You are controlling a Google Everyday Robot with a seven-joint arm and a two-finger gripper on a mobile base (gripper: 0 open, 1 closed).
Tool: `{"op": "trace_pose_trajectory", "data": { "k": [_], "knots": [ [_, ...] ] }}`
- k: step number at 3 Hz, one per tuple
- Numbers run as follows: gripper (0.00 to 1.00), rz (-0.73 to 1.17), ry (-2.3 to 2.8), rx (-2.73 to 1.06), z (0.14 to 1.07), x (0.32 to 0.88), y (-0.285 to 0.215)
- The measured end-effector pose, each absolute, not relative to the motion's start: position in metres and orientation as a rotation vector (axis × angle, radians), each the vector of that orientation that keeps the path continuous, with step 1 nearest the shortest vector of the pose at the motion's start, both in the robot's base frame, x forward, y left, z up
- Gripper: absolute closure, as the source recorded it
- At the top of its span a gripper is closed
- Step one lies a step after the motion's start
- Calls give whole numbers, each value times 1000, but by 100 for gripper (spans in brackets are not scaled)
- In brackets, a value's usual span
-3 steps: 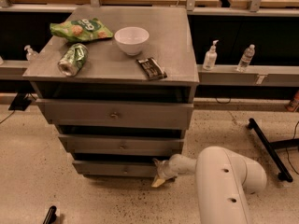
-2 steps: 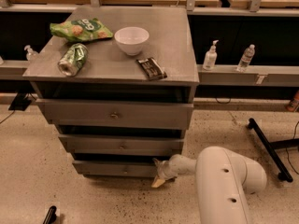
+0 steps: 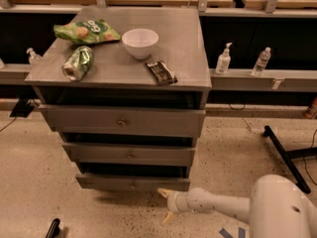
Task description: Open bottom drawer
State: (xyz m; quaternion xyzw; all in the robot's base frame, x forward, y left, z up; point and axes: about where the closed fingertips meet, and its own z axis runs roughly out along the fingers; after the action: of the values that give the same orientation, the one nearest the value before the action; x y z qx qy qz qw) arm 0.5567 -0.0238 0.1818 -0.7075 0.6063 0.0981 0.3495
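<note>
Speckled floor (image 3: pixel 39 172) is filling the lower part of the frame, and a grey cabinet (image 3: pixel 198 128) is standing on it at centre left. Lowest in that cabinet, the bottom drawer (image 3: pixel 109 182) is sitting at lower centre, with a dark gap above its flat front and its small knob (image 3: pixel 132 185) facing the camera. I am judging it only slightly open, since only a little of its dark interior is showing from this angle.

Just below and to the right of that front, the gripper (image 3: pixel 166 205) is hovering over the floor with its two pale fingers spread wide and nothing between them. It is not touching the drawer. A second ago it was sitting higher in the frame, right up against the right end of the drawer front. Now it is lying lower and clear of the wood, so more of that right end is showing. This is reading as a let-go after a pull, or a backing-off before a fresh approach. Either way, the drawer is probably still needing a longer draw.

Behind the gripper, the white arm (image 3: pixel 223 205) is stretching toward the lower right corner. Above, the middle drawer (image 3: pixel 99 152) and top drawer (image 3: pixel 89 119) are looking as they did. On the counter (image 3: pixel 183 43), the white bowl (image 3: pixel 140 42), green bag (image 3: pixel 86 32), green can (image 3: pixel 78 63) and dark packet (image 3: pixel 160 72) are lying where they were. At the right, two bottles (image 3: pixel 224 59) are standing on a ledge.
</note>
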Motion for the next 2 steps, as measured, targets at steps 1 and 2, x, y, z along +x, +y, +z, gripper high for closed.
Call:
{"op": "trace_pose_trajectory", "data": {
  "k": [1,2],
  "knots": [
    [0,220,1482,-1737,194,535,-24],
    [0,181,1425,-1712,213,538,-24]
  ]
}}
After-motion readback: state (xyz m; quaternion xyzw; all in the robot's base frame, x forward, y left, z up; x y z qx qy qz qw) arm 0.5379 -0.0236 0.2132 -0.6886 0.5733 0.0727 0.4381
